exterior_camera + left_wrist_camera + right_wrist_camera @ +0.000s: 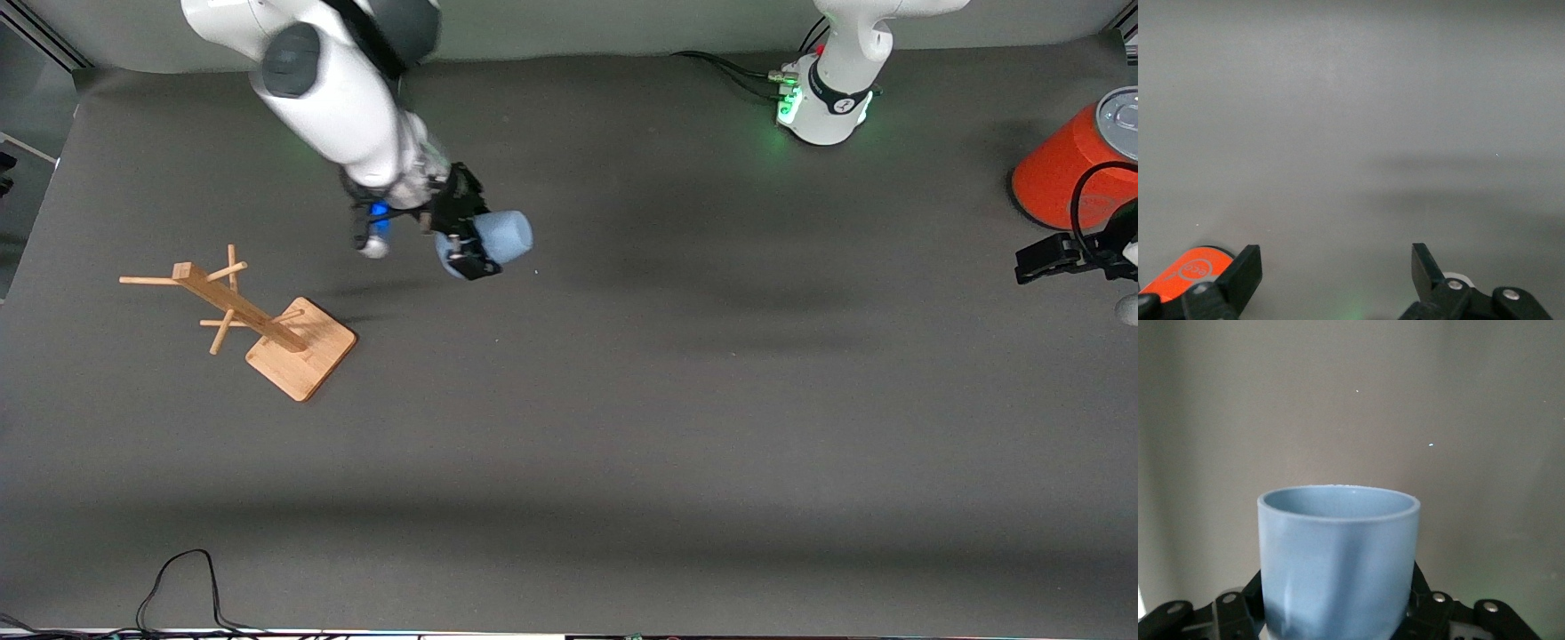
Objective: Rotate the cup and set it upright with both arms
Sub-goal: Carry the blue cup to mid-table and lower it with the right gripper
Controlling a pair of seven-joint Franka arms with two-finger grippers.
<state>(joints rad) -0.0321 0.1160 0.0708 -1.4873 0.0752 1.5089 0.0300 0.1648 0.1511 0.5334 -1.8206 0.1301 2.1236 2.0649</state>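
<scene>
Gripping the cup (500,238) above the table (622,400), the right gripper (464,242) is half hidden; the left gripper (1337,273), edge-cropped, is spread empty.

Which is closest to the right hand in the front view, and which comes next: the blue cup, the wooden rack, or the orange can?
1. Cup: held in the right hand, above the table.
2. Wooden rack: toward the right arm's end.
3. Orange can: at the left arm's end, by the open left hand.
</scene>
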